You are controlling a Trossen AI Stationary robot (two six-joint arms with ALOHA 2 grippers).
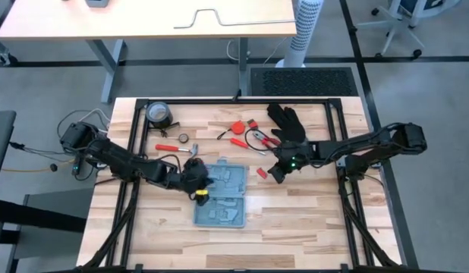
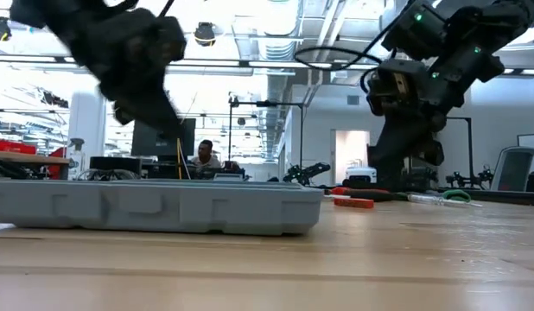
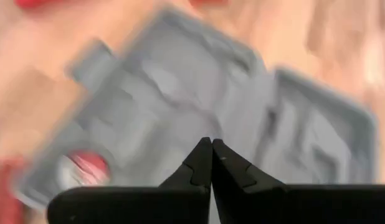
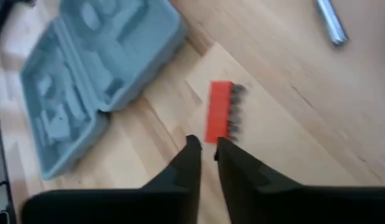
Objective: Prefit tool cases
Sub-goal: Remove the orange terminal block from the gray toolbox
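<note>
Case (image 1: 221, 194) lies open mid-table, nearer the front edge; with the left gripper (image 1: 195, 184) pinched empty at the case's left rim, the right gripper (image 1: 276, 174), nearly closed and empty, should widen, then descend squarely over the red bit holder (image 4: 218, 112).

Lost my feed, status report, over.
Left gripper shut, empty, above open tool case. Right gripper nearly closed, empty, over red bit holder. Nothing blocking.

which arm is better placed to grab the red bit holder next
Right. The right gripper hovers just short of the red bit holder, jaws nearly shut. The left gripper is at the tool case, farther off.
</note>
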